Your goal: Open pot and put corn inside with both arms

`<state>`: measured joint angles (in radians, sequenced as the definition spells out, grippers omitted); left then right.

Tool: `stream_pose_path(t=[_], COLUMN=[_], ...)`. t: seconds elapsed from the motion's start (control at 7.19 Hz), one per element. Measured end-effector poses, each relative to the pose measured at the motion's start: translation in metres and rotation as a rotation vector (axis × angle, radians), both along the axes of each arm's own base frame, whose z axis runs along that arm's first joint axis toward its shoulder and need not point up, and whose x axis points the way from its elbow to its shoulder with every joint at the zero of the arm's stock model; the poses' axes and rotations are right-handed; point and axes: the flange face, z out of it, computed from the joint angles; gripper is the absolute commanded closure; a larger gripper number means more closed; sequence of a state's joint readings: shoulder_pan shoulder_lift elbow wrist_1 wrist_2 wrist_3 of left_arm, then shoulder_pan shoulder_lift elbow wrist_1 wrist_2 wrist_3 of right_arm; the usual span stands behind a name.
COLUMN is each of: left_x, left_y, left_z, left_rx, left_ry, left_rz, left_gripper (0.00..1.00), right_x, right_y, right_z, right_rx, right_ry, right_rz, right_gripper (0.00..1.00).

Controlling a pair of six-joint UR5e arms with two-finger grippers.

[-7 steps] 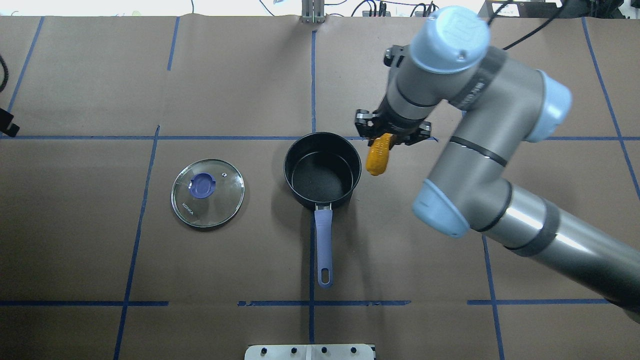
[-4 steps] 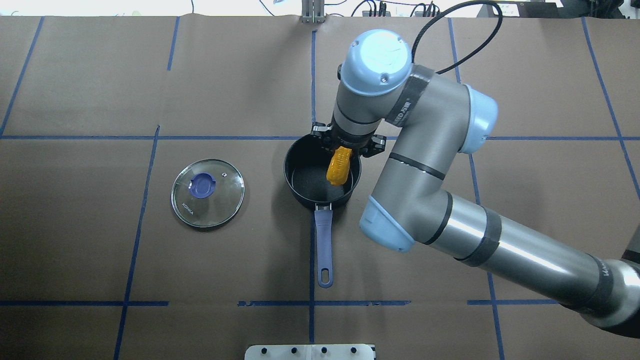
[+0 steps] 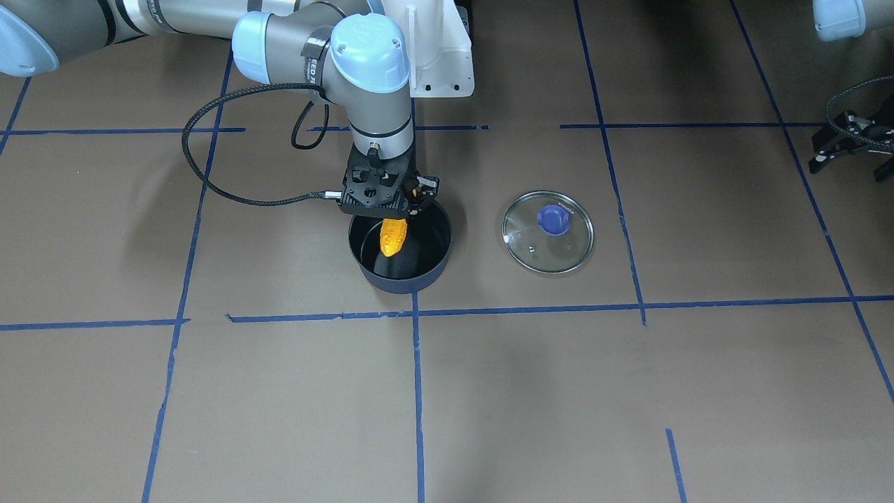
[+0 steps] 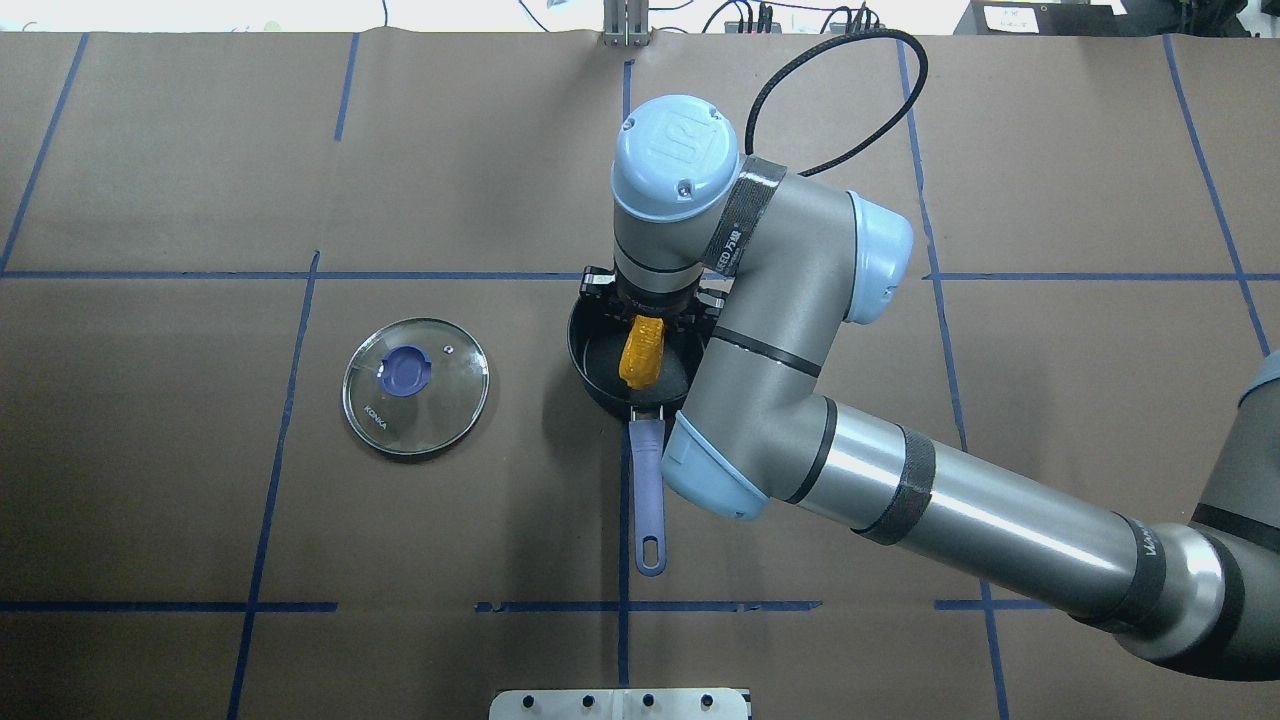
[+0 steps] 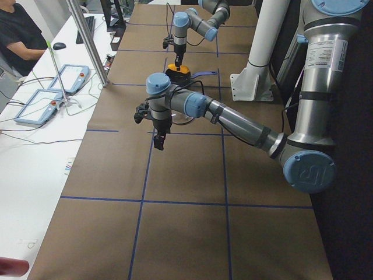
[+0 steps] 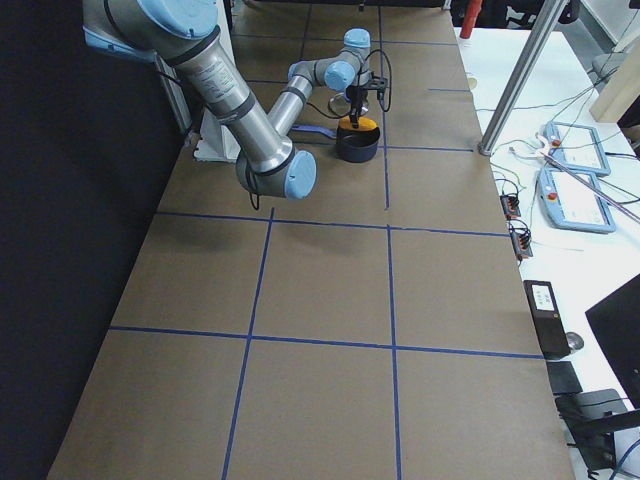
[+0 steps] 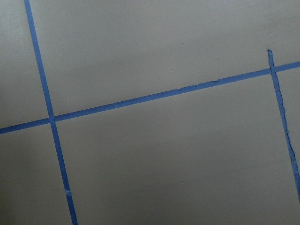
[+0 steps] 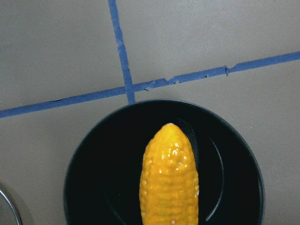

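Note:
The dark navy pot [image 4: 598,382] stands open at the table's middle, its purple handle [image 4: 648,490] pointing toward the robot. My right gripper [image 4: 648,320] is shut on the thick end of the orange-yellow corn [image 4: 640,354] and holds it tip down over the pot's black inside. The front view shows the corn [image 3: 392,237] hanging within the rim of the pot [image 3: 401,283]. The right wrist view shows the corn [image 8: 169,180] above the pot [image 8: 93,178]. My left gripper [image 3: 848,150] hangs empty far to the side, its fingers apart.
The glass lid [image 4: 415,386] with its purple knob lies flat on the table to the left of the pot, apart from it. Blue tape lines cross the brown table cover. The left wrist view shows only bare table and tape.
My right arm has carried the corn leftward, from beside the pot's right rim to over its middle. The lid and the pot have not moved.

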<state>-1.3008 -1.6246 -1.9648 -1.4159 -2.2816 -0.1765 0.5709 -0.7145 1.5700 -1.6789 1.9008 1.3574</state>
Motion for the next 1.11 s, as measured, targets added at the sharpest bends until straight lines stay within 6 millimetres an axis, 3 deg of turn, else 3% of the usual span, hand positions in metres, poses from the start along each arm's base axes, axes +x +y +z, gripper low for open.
stream_pose_path(t=[0.14, 0.83, 1.11], left_x=[0.0, 0.0, 0.0], left_y=[0.0, -0.001, -0.001], left_z=[0.0, 0.002, 0.003], left_rx=[-0.001, -0.003, -0.003], left_ry=[0.0, -0.001, -0.002], left_rz=[0.0, 0.0, 0.0], left_gripper=[0.0, 0.0, 0.0], right_x=[-0.002, -0.012, 0.001], right_y=[0.0, -0.006, -0.005], right_z=[0.001, 0.001, -0.012], right_rx=[0.003, 0.028, 0.044], right_ry=[-0.004, -0.078, -0.103], right_rz=[-0.001, 0.014, 0.022], right_gripper=[0.02, 0.01, 0.01])
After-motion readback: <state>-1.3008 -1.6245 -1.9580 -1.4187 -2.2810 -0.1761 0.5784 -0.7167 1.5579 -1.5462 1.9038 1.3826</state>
